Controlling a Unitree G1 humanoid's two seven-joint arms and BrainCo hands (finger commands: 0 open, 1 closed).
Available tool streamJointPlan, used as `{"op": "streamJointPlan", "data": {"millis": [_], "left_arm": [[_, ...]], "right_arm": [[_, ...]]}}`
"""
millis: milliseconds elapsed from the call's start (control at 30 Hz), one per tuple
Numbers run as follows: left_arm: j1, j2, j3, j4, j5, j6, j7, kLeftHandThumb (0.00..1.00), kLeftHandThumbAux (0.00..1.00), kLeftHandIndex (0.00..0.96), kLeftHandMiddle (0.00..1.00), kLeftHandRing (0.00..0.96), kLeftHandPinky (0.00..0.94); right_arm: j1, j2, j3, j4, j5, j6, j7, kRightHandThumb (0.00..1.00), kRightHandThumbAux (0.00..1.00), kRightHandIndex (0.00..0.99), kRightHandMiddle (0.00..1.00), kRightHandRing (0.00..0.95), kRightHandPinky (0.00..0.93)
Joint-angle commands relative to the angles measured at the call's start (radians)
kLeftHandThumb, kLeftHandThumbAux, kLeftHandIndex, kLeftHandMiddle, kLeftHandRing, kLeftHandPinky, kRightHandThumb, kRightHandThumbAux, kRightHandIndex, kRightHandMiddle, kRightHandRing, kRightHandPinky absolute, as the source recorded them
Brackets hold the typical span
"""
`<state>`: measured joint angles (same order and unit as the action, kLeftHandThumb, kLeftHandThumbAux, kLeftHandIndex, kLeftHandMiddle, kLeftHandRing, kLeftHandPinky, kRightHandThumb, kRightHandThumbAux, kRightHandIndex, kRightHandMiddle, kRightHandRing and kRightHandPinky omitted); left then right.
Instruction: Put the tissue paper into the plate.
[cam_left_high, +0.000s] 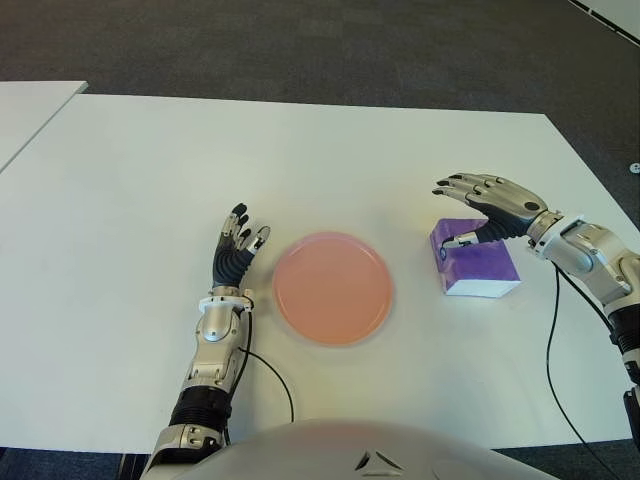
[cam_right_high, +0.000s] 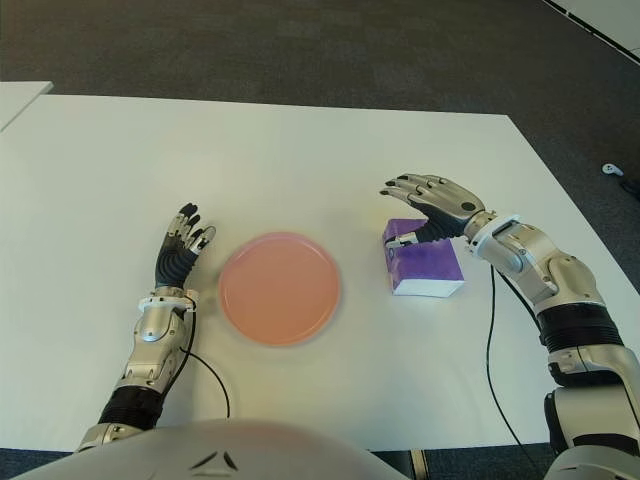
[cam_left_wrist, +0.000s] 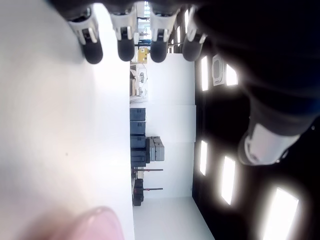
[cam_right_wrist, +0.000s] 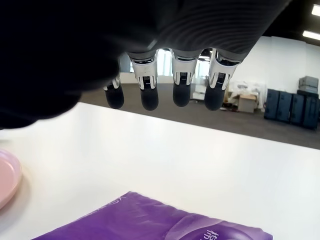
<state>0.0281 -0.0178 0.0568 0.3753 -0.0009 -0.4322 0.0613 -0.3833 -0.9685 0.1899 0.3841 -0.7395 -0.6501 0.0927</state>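
Note:
A purple tissue pack (cam_left_high: 477, 263) lies on the white table (cam_left_high: 300, 160), to the right of a pink plate (cam_left_high: 331, 288). My right hand (cam_left_high: 478, 205) hovers over the pack's far end with fingers spread, the thumb down by the pack's left edge; nothing is grasped. In the right wrist view the fingertips (cam_right_wrist: 181, 95) hang above the purple pack (cam_right_wrist: 150, 222) with a gap between. My left hand (cam_left_high: 238, 246) shows just left of the plate, fingers extended and holding nothing.
The plate's edge (cam_right_wrist: 7, 182) shows at the side of the right wrist view. Another white table (cam_left_high: 30, 110) stands at the far left. Cables (cam_left_high: 552, 350) trail from both forearms across the table. Dark carpet lies beyond the far edge.

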Motion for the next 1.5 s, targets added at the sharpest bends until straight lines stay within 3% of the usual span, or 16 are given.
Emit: {"op": "streamJointPlan", "data": {"millis": [33, 567, 667, 733, 867, 1033, 1500], "left_arm": [[0.034, 0.0, 0.002, 0.016, -0.009, 0.028, -0.012, 0.0, 0.567, 0.0, 0.0, 0.0, 0.0], [0.042, 0.007, 0.005, -0.004, -0.006, 0.048, -0.013, 0.0, 0.569, 0.0, 0.0, 0.0, 0.0], [0.041, 0.007, 0.005, -0.006, -0.009, 0.047, -0.017, 0.0, 0.57, 0.0, 0.0, 0.0, 0.0], [0.042, 0.007, 0.005, -0.008, -0.009, 0.048, -0.018, 0.0, 0.57, 0.0, 0.0, 0.0, 0.0], [0.043, 0.007, 0.007, -0.011, -0.011, 0.054, -0.021, 0.0, 0.575, 0.0, 0.0, 0.0, 0.0], [0.041, 0.009, 0.009, -0.008, -0.017, 0.054, -0.029, 0.0, 0.581, 0.0, 0.0, 0.0, 0.0], [0.039, 0.017, 0.008, 0.0, -0.007, 0.041, -0.025, 0.0, 0.579, 0.0, 0.0, 0.0, 0.0]], "right_arm": [[0.014, -0.012, -0.001, -0.006, 0.023, -0.01, 0.026, 0.249, 0.229, 0.0, 0.0, 0.0, 0.0], [0.103, -0.096, -0.091, -0.133, 0.172, 0.024, 0.196, 0.277, 0.136, 0.0, 0.0, 0.0, 0.0], [0.266, -0.167, -0.243, -0.252, 0.226, 0.03, 0.202, 0.301, 0.127, 0.0, 0.0, 0.0, 0.0], [0.299, -0.159, -0.275, -0.28, 0.205, 0.058, 0.188, 0.315, 0.127, 0.0, 0.0, 0.0, 0.0], [0.308, -0.133, -0.285, -0.28, 0.146, 0.079, 0.14, 0.342, 0.126, 0.0, 0.0, 0.0, 0.0], [0.286, -0.096, -0.233, -0.177, 0.052, 0.051, 0.011, 0.357, 0.122, 0.0, 0.0, 0.0, 0.0], [0.324, -0.1, -0.214, -0.158, -0.004, 0.027, -0.101, 0.33, 0.12, 0.0, 0.0, 0.0, 0.0]]}}
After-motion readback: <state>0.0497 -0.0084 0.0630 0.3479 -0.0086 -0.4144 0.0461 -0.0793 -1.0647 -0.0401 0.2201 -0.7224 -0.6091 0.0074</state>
